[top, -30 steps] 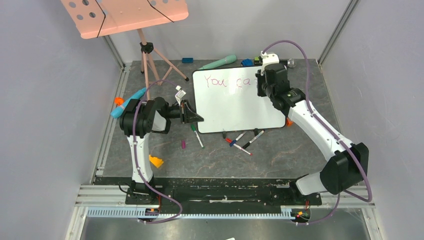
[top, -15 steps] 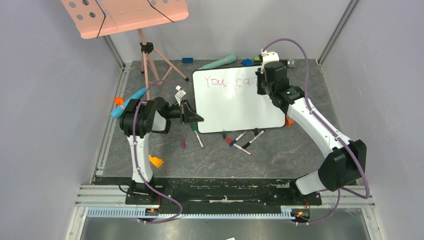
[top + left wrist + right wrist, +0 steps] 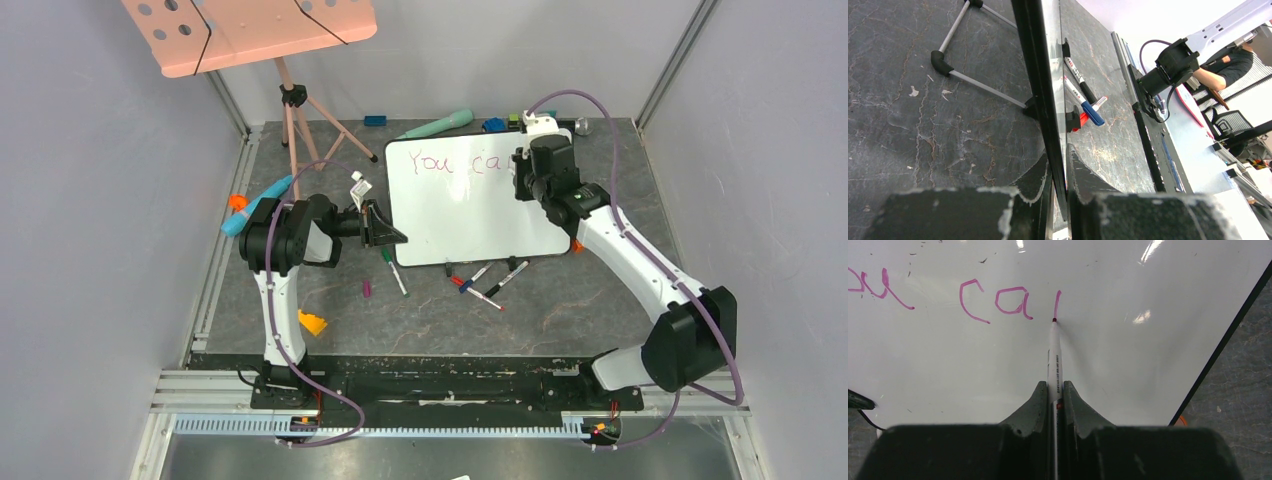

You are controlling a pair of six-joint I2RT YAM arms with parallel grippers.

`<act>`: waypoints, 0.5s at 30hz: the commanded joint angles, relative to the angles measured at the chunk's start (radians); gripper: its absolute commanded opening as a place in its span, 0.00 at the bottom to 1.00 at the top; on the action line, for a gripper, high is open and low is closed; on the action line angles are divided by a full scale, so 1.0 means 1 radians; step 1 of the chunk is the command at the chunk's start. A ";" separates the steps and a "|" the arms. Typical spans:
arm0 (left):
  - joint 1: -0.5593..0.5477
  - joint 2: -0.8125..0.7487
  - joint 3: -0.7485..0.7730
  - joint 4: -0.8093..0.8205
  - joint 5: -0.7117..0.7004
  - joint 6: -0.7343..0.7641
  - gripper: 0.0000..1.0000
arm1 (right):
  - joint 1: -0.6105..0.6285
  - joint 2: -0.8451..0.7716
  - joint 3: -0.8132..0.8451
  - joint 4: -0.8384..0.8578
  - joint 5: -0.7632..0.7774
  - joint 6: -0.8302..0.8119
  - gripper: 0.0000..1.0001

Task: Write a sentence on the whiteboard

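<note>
In the top view, the large glossy white whiteboard with a thin dark frame [image 3: 470, 215] stands propped at a slant on the dark stone-patterned worktop [image 3: 560, 310]. The magenta handwritten sentence [image 3: 455, 163] so far reads "You ca" plus one stroke.

In the left wrist view, the left gripper [image 3: 1058, 165] is closed on the board's edge.

In the right wrist view, the right gripper [image 3: 1054, 390] clamps a thin white marker [image 3: 1054, 355], and its tip touches the board. I think too much pressure could tilt the marker between the fingers. A weak left hold could also let the board slide and spoil the letters.

Bright even light, glare spots on whiteboard [image 3: 1128, 350], sharp focus
</note>
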 commanded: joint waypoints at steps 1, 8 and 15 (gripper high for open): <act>-0.004 0.012 0.020 0.090 0.031 0.067 0.02 | -0.005 -0.014 -0.035 0.015 -0.016 0.005 0.00; -0.004 0.011 0.018 0.090 0.032 0.068 0.02 | -0.007 0.006 -0.002 0.021 0.002 0.007 0.00; -0.004 0.010 0.019 0.090 0.031 0.068 0.02 | -0.007 0.053 0.076 0.008 0.013 0.007 0.00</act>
